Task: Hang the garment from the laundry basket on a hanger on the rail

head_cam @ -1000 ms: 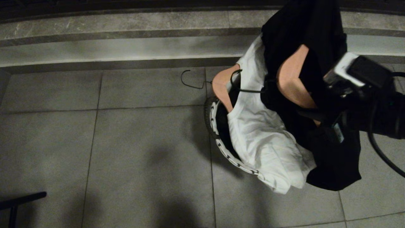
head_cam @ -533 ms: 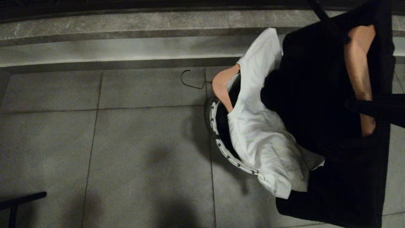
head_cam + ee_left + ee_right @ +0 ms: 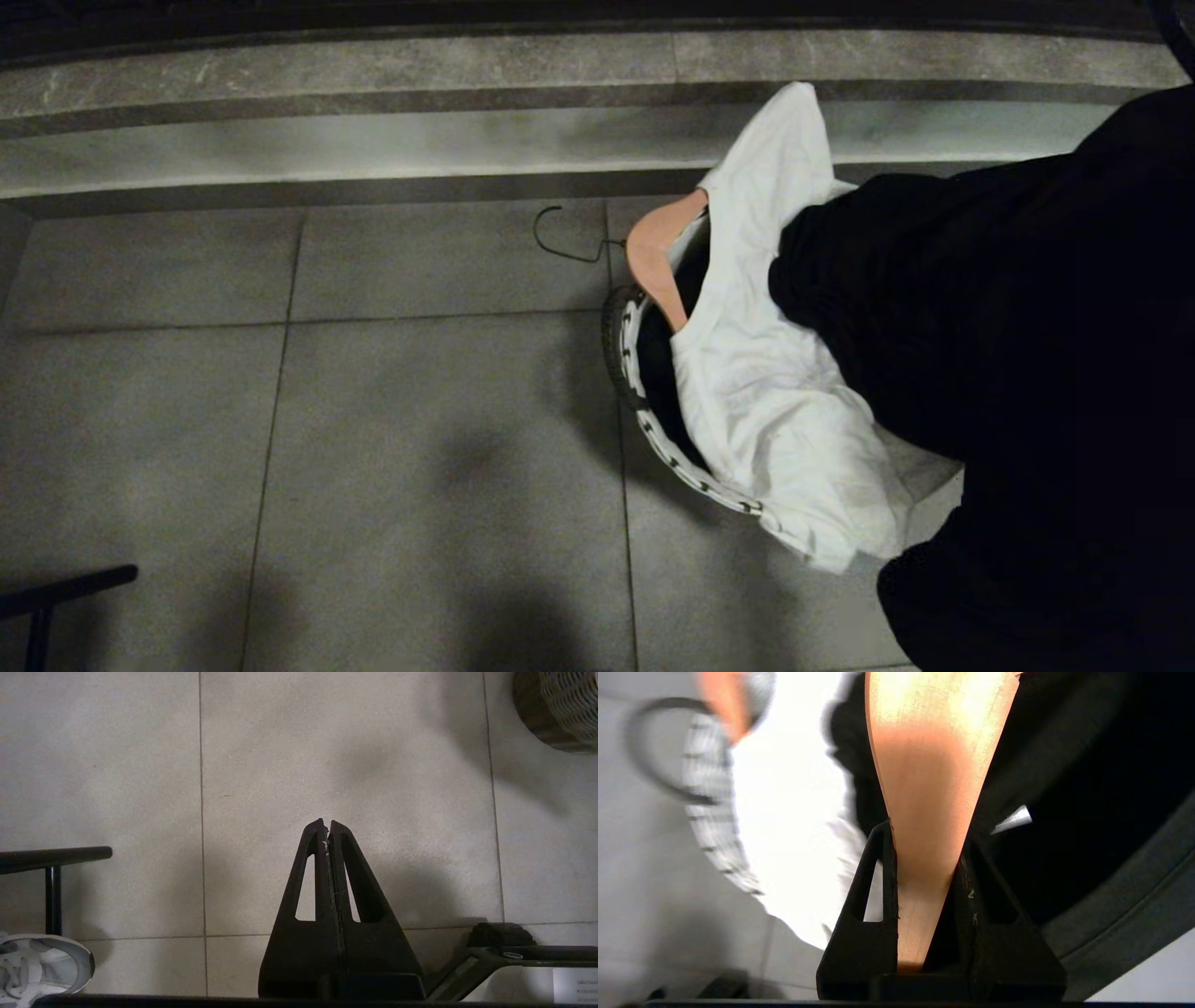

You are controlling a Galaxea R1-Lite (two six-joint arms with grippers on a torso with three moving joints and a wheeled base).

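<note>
Since a second ago the right tool [image 3: 924,858], clamped on a pale wooden hanger [image 3: 934,765] carrying the black garment [image 3: 1027,373], has carried it further right, away from the small round white laundry basket [image 3: 653,439] below, so transfer towards the rail is under way; left tool [image 3: 328,830] closed, idle.

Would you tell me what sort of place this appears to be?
Probably a home laundry or balcony corner: a grey tiled floor, a laundry basket holding a white garment on a wooden hanger, and a stone ledge behind.
</note>
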